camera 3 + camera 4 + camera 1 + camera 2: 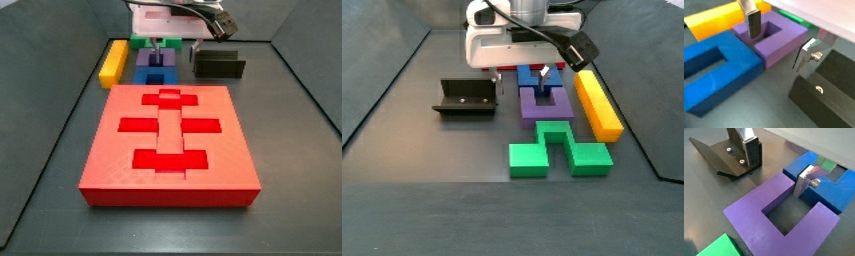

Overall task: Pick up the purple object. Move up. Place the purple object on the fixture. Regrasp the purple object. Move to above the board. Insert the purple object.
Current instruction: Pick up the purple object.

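Straddling one wall of the small purple U-shaped plastic block (784, 215), my tool (777, 165) has its two flat silver fingers spread apart: in both wrist views one dark-padded finger (753, 22) sits down inside the block's notch while the other finger (804, 180) stands outside it. I judge the tool open and not yet pinching; no pad looks pressed to the plastic.

That purple block lies on the dark tabletop (422, 150) at centre of a side view, directly beneath my tool, its long axis running up the frame away from the camera. It touches the blue rectangular block with a slot (714, 67) at its far end, the long yellow bar (596, 100) lies just beside it to the right, and the green notched block (556, 150) sits just below it in the frame.

All the pieces look like matte moulded plastic with crisp square edges, rigid and easy to pinch.

Left of the purple block in that view stands the black open-topped fixture (465, 98), apart from the row. The large red slab board with darker cross cutouts (170, 140) fills the lower middle of a side view, nearer the camera than the blocks.
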